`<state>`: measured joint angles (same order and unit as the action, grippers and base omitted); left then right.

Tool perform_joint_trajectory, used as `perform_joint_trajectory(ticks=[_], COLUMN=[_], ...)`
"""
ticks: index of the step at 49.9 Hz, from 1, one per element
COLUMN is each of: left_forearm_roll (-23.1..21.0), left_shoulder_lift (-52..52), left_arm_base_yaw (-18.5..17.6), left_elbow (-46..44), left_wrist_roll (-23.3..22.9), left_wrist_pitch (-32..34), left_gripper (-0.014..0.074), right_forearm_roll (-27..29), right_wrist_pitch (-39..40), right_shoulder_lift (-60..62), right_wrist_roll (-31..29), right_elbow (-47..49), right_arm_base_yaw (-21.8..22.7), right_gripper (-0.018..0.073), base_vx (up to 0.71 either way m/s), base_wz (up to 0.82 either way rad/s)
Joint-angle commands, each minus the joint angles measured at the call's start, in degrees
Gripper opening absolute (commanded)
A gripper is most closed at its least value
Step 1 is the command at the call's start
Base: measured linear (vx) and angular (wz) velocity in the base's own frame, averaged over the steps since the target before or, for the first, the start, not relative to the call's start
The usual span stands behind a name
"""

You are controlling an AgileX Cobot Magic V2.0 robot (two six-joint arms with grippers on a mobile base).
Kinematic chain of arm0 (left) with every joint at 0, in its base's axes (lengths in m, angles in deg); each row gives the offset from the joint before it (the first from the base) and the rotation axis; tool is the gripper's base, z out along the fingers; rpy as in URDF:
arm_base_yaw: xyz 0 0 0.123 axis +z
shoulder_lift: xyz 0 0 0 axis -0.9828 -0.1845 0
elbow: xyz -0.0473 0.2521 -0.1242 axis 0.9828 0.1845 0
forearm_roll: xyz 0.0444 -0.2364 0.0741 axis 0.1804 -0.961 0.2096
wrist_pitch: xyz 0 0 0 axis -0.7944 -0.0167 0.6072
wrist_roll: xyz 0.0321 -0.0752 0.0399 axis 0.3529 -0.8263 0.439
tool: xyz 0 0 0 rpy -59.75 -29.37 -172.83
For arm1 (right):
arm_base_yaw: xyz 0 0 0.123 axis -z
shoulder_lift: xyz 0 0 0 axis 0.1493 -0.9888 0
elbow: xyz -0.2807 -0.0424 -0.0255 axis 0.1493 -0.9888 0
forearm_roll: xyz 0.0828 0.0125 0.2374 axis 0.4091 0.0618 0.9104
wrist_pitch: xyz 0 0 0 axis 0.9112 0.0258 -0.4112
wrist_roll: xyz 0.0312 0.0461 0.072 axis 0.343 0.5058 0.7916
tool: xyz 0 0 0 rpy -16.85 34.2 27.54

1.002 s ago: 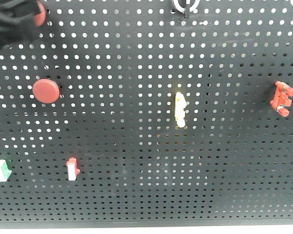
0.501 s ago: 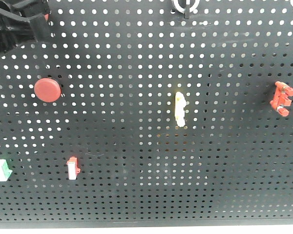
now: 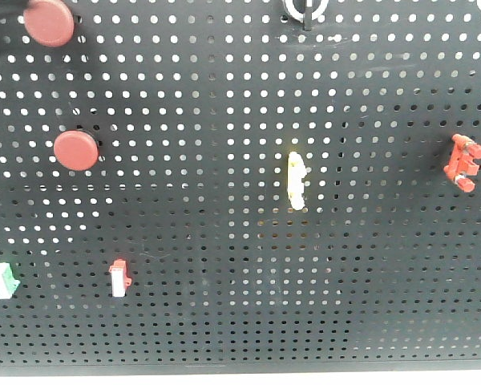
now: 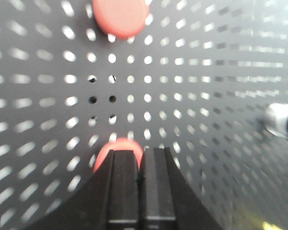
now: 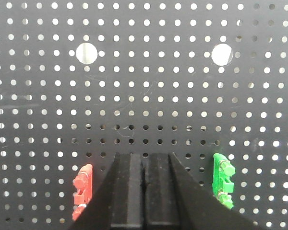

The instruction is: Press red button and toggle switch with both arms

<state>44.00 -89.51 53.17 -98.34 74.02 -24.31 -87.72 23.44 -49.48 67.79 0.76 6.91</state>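
In the front view two red buttons sit on the black pegboard [image 3: 224, 96], an upper one [image 3: 48, 22] and a lower one [image 3: 75, 150]. The toggle switch [image 3: 305, 10] is at the top edge, its black lever pointing down. In the left wrist view my left gripper [image 4: 140, 155] is shut and empty, with its tips in front of a red button [image 4: 116, 149]. The other button [image 4: 121, 17] is at the top, and the toggle switch [image 4: 281, 120] is blurred at the right edge. My right gripper [image 5: 144, 158] is shut and empty, facing the board.
A narrow yellow-white switch [image 3: 297, 180], a red clip [image 3: 463, 162], a green-white switch [image 3: 4, 279] and a red-white switch [image 3: 119, 277] are also on the board. In the right wrist view a red clip [image 5: 83, 189] and a green clip [image 5: 223, 179] flank the jaws.
The black left arm that covered the upper red button at the top left has pulled away to the left. The button now shows in full.
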Motion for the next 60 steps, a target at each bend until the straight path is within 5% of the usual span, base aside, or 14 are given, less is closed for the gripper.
perform_joint_trajectory(ticks=[1, 22, 24, 25, 35, 60], left_forearm_roll=[1.2, 1.1, 1.1, 1.1, 1.2, 1.2], left_shoulder_lift=[4.4, 14.4, 14.4, 14.2, 14.1, 14.1], left_arm_base_yaw=[-0.1, -0.1, -0.1, -0.1, -0.1, -0.1], left_elbow=[2.3, 12.7, 12.7, 12.7, 12.7, 12.7], left_wrist_roll=[0.1, 0.1, 0.1, 0.1, 0.1, 0.1], left_wrist_pitch=[3.6, 2.7, 2.6, 2.9, 2.6, 2.7], left_gripper=[0.0, 0.0, 0.0, 0.0, 0.0, 0.0], right_forearm_roll=[-0.2, -0.4, -0.4, -0.8, -6.1, -6.0], right_wrist_pitch=[4.9, 10.0, 10.5, 10.4, 10.4, 9.5], right_shoulder_lift=[-0.3, -3.4, -4.1, -7.4, -15.8, -36.4], right_wrist_roll=[-0.2, -0.2, -0.1, -0.6, -3.2, -3.1], right_elbow=[1.8, 1.9, 2.2, 4.7, 13.3, 35.8], right_arm_base_yaw=[0.1, -0.9, -2.5, -9.2, -22.1, -36.2], right_gripper=[0.0, 0.0, 0.0, 0.0, 0.0, 0.0], base_vx=[0.0, 0.0, 0.0, 0.0, 0.0, 0.0], base_wz=[0.0, 0.0, 0.0, 0.0, 0.0, 0.0])
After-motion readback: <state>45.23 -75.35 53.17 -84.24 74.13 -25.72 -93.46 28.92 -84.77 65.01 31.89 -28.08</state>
